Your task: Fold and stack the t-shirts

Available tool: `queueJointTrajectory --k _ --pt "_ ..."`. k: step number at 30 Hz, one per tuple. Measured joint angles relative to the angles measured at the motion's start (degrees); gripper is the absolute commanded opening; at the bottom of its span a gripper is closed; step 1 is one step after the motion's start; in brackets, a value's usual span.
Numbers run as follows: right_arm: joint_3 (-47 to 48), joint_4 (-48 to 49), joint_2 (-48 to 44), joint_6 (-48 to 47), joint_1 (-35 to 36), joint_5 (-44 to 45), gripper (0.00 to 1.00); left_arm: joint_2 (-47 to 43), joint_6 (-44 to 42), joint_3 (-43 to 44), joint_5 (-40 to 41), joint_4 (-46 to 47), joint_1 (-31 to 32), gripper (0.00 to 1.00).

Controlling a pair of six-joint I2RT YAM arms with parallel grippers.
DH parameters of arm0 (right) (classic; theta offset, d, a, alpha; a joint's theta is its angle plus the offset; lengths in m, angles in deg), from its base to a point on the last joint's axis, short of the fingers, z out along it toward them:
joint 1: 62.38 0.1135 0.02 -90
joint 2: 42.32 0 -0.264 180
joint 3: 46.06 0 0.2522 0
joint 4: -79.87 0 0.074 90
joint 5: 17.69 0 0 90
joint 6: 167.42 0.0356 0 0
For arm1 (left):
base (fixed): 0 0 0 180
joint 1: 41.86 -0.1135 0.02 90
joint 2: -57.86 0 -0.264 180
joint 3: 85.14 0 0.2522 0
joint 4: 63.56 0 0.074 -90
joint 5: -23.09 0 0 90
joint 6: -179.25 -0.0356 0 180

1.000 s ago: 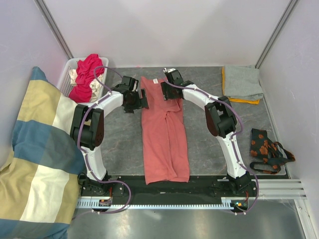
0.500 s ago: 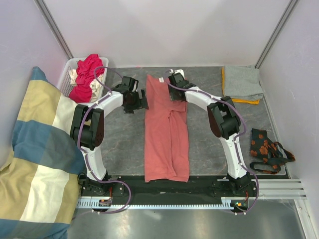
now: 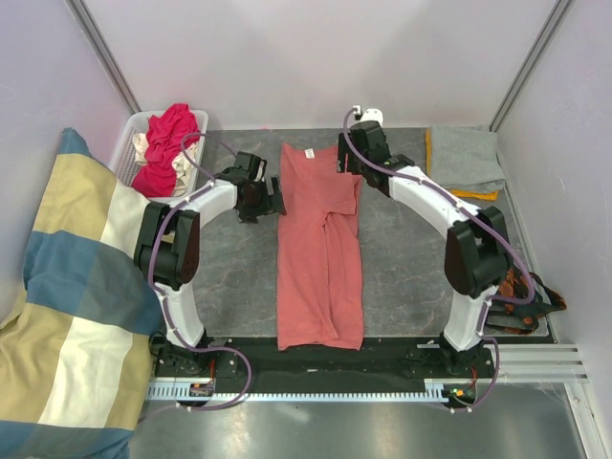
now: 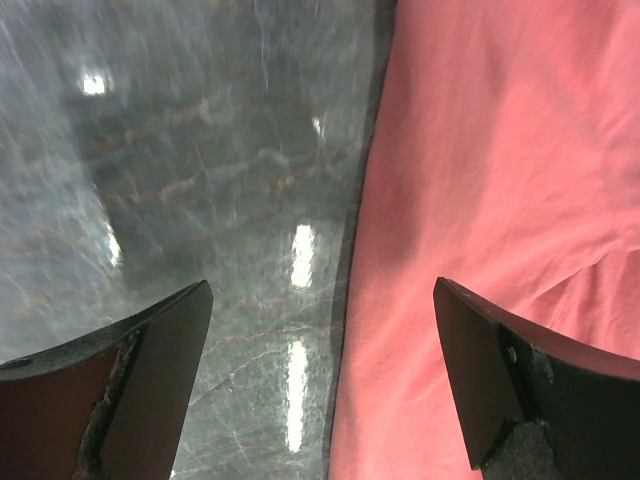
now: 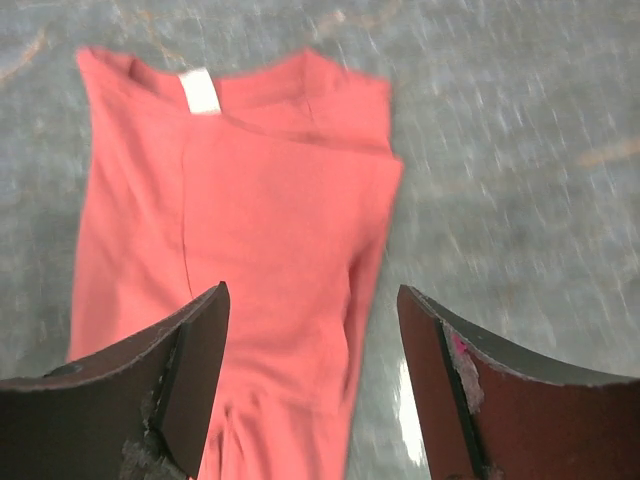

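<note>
A salmon-pink t-shirt [image 3: 320,258] lies folded into a long strip down the middle of the table, with its white neck label [image 3: 309,154] at the far end. My left gripper [image 3: 274,197] hovers open at the strip's left edge; in the left wrist view the shirt [image 4: 500,150] edge runs between the gripper's [image 4: 322,290] spread fingers. My right gripper [image 3: 350,159] is open above the far right corner; the right wrist view shows the shirt [image 5: 270,200] and label [image 5: 200,90] below the gripper [image 5: 312,290], which holds nothing.
A folded grey t-shirt [image 3: 466,156] lies on an orange one [image 3: 461,192] at the back right. A white basket [image 3: 130,145] at the back left holds a magenta-red t-shirt [image 3: 170,143] and a cream one [image 3: 143,149]. A striped cushion [image 3: 67,287] fills the left side. A dark flowered cloth [image 3: 512,287] lies at the right.
My right gripper has moved back and to the right, off the shirt's collar end, and opened a little wider. The collar end now lies flat with its label showing. The left arm barely moved.
</note>
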Motion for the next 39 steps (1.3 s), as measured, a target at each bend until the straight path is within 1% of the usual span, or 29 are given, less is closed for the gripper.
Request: queueJointTrajectory --k 3,5,8,14,19,22,25,28,31,35,39 --pt "-7.26 0.20 -5.88 1.92 -0.07 -0.28 0.76 -2.67 1.55 -5.60 0.04 1.07 1.16 1.00" --pt "-15.06 0.04 -10.43 3.78 -0.07 -1.18 0.76 -6.56 3.02 -10.58 0.00 2.58 2.40 1.00" --pt "-23.52 -0.50 -14.32 5.81 -0.07 -2.69 0.76 -13.11 5.51 -17.81 -0.22 4.00 4.44 1.00" --pt "-40.68 -0.74 -22.64 11.10 -0.04 -8.22 0.77 -20.70 9.75 -27.80 -0.48 6.60 8.00 1.00" --pt "-51.15 -0.04 -33.42 16.15 0.52 -12.70 0.76 -27.43 12.74 -34.49 -0.42 7.23 11.41 1.00" --pt "-55.89 0.35 -39.76 19.30 2.14 -14.93 0.76 -32.00 14.62 -38.18 -0.48 7.13 13.94 1.00" --pt "-59.41 0.20 -44.68 22.75 6.08 -16.11 0.77 -38.16 17.25 -42.47 -0.52 6.56 17.03 1.00" --pt "-61.75 -0.76 -48.72 26.75 11.91 -16.09 0.76 -44.02 20.09 -45.31 -0.55 5.40 20.65 1.00" --pt "-63.80 -2.29 -52.98 32.37 20.02 -14.51 0.75 -49.42 23.78 -47.71 -0.13 4.46 25.81 1.00" --pt "-66.40 -5.31 -57.92 40.30 29.09 -10.40 0.73 -53.33 28.63 -49.66 0.61 3.21 32.57 1.00" --pt "-67.28 -9.68 -59.49 49.05 39.43 -4.31 0.71 -55.23 34.60 -50.71 3.04 1.33 42.40 1.00"
